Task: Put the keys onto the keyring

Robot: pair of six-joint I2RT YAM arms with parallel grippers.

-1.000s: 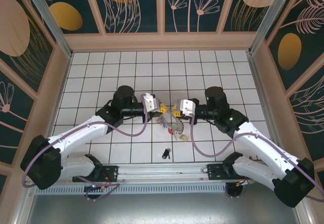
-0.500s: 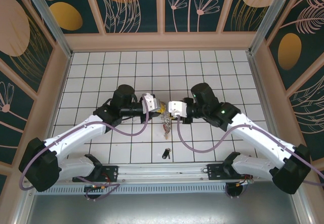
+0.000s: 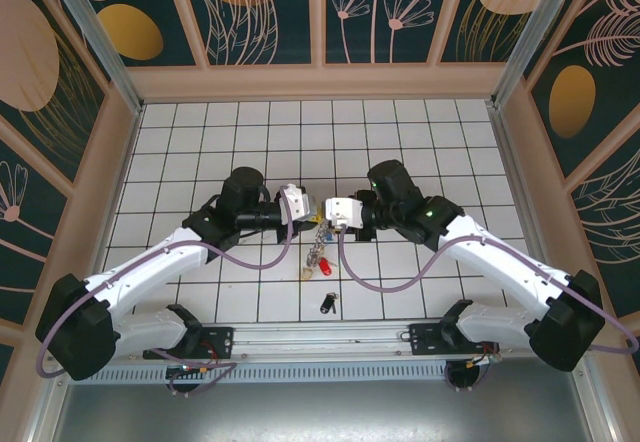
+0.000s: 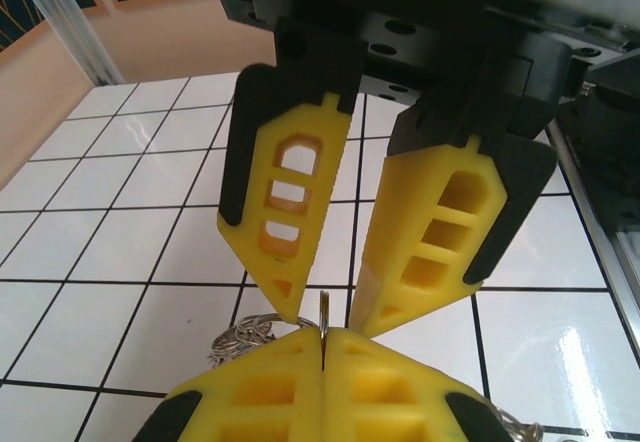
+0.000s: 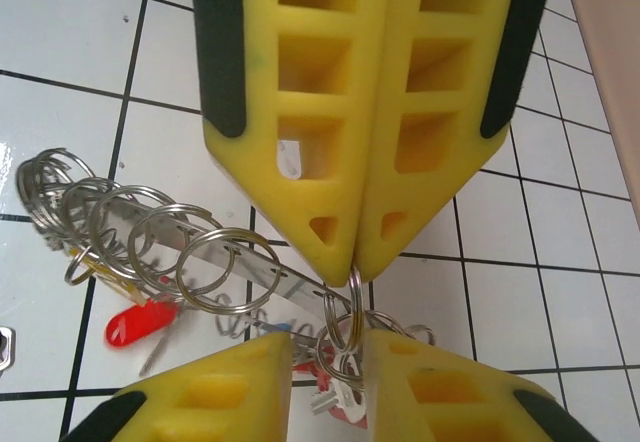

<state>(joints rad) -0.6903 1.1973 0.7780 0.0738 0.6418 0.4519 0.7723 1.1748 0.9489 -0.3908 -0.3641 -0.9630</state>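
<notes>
The keyring (image 5: 250, 257) hangs above the middle of the tiled table (image 3: 450, 142), between the two grippers. It looks like stiff, thin, smooth metal, so probably slippery and apt to swivel; the flat rim is the place to pinch. The left gripper (image 5: 354, 252) is clenched on its edge. The right gripper (image 4: 327, 314) has its fingers parted on either side, not visibly touching. Split rings (image 5: 160, 227) threaded on it carry the light, dangling keys (image 3: 320, 257), including a red key (image 5: 138, 324). The black key (image 3: 327, 303) lies loose on the near tiles. The keyring shows edge-on with its hole unseen, and a split ring crowds the pinch point.
</notes>
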